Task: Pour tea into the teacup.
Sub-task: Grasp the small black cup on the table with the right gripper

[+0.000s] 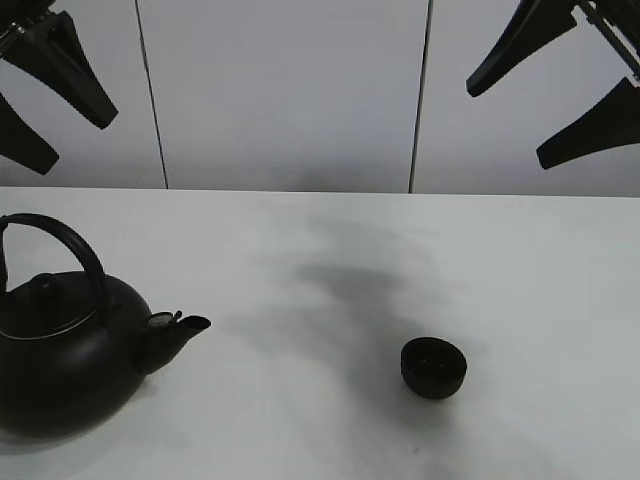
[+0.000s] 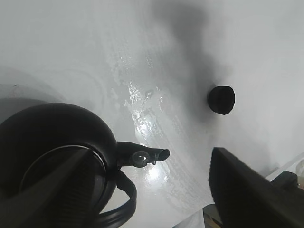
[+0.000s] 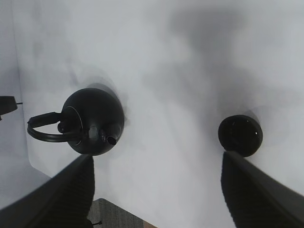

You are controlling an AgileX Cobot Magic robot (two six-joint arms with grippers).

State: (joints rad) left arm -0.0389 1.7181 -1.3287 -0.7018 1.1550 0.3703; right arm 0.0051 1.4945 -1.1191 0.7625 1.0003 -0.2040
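From the high camera: black kettle [image 1: 70, 350] at the left edge of the white desk [image 1: 300, 430], partly cut off by the frame. Arched handle [image 1: 75, 240] up over the lid [image 1: 45, 300], short spout [image 1: 185, 328] pointing right. Small black teacup [image 1: 434, 367] right of centre on the desk, upright, well apart from the kettle, with shadowed desk surface between it and the spout. High in front of the panelled wall [image 1: 280, 90], far above the desk: left tool [image 1: 75, 143] and right tool [image 1: 510, 125], each with jaws spread wide and nothing between them.

Only from the left wrist: glossy streaks [image 2: 137, 107] on the desk near the spout, and a small shiny rounded knob [image 2: 140, 156] on top of it. One dark finger [image 2: 47, 190] overlapping the kettle's body in that picture and hiding part of the lid. Teacup small beyond, at the edge of a dark shadow.

Only from the right wrist: whole kettle [image 3: 95, 118] from above, handle showing on the side away from the teacup [image 3: 240, 135]. Also the desk's edge, with a grey textured surface [image 3: 114, 216] past it. Tip of one finger [image 3: 256, 190] close to the teacup in that picture, not touching it. Inside of the teacup too dark to tell whether filled.
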